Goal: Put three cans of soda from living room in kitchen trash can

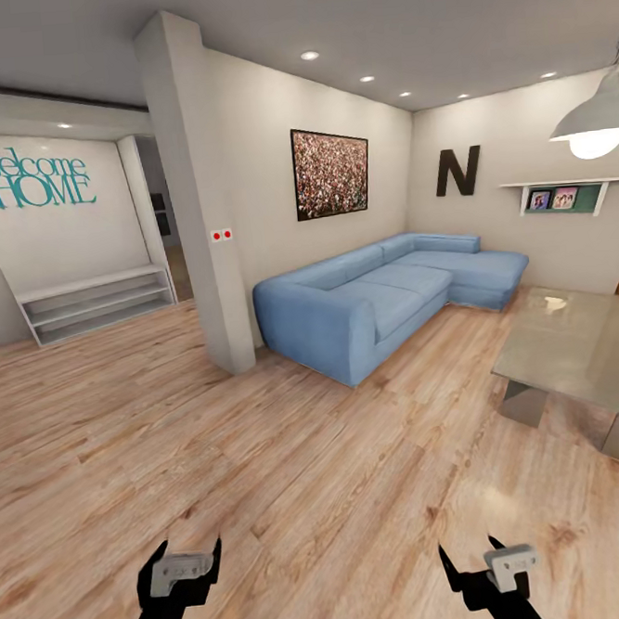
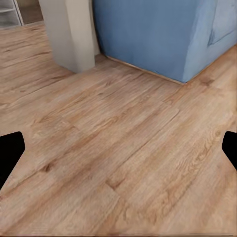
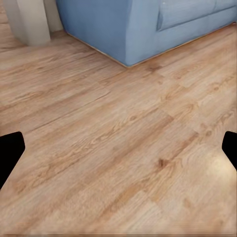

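You face the living room: the blue sofa (image 1: 392,289) sits mid-frame, a glass-topped low table (image 1: 573,345) at right. At upper left the wall reads "Welcome HOME" (image 1: 34,175); "N" (image 1: 457,171) hangs upper right. Your left gripper (image 1: 183,554) and right gripper (image 1: 473,557) have jaws spread, empty.

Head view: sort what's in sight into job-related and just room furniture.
Job-related:
- living room wood floor
- glass-topped low table
- left gripper, open
- right gripper, open

Just there:
- blue corner sofa
- framed picture
- wall shelf unit
- pendant lamp
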You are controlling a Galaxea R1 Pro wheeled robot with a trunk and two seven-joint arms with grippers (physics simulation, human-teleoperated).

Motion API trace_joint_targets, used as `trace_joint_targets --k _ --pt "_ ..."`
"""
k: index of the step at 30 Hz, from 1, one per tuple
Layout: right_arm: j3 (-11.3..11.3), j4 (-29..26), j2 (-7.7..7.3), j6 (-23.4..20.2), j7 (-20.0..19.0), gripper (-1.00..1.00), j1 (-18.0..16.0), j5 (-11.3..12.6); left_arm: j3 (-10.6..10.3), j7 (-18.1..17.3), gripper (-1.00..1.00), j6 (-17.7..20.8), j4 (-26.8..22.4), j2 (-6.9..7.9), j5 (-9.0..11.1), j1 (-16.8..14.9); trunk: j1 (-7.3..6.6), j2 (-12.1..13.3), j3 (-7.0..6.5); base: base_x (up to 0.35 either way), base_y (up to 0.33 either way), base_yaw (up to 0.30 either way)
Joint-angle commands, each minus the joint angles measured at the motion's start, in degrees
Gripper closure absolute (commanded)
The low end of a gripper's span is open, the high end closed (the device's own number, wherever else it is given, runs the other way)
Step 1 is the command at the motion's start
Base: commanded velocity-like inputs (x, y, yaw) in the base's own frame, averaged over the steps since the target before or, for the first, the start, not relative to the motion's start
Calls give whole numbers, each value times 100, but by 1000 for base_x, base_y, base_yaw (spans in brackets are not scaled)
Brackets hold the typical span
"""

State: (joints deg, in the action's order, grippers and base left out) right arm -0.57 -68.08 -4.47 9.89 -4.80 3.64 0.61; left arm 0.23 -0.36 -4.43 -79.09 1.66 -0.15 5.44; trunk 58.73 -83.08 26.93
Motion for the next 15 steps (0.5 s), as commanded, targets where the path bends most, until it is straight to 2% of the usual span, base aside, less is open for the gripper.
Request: trace_joint_targets --k 1,4,8,15 --pt "-1 8 0 3 3 -100 10 0 2 6 -100 -50 88 -2 -1 7 0 0 0 0 0 0" --pt "-15 47 -9 6 11 -100 29 5 4 16 -100 -144 439 -8 -12 14 0 0 0 0 0 0" --pt "-35 163 -34 11 20 -100 44 2 0 24 -100 -226 1368 -10 6 2 0 0 0 0 0 0" --pt "-32 205 -15 12 28 -100 48 -5 -4 37 -100 -253 1766 -9 13 -33 0 0 0 0 0 0"
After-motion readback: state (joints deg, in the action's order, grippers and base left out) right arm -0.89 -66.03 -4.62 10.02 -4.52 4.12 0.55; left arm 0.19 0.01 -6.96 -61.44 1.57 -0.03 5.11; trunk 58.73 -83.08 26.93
